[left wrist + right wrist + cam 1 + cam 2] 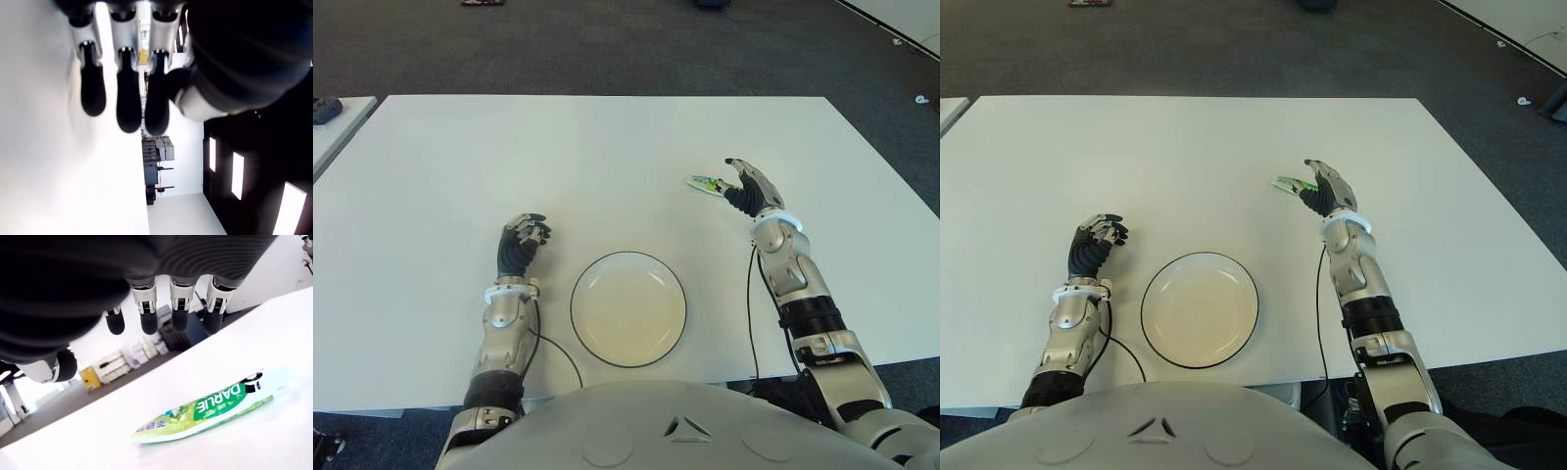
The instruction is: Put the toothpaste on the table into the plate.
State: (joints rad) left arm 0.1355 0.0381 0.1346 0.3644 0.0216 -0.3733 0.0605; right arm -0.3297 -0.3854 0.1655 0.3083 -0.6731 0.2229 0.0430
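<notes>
- While the green toothpaste [205, 411] tube lies flat on the white table [607, 147], the right hand [745, 186] hovers just above it with fingers [148, 316] extended and apart, gripping nothing
- Seen from the head camera, the tube sits toward the table's right side, beyond and to the right of the plate [628, 308], partly covered by the right hand's fingertips
- Seen from the right wrist, a clear gap separates the fingertips from the tube, which carries white lettering on a green band
- Round, white and dark-rimmed, the plate stands near the table's front edge between the two arms, holding nothing
- Left of the plate, the left hand [522, 240] shows with fingers [129, 105] loosely curled and nothing in its grasp
</notes>
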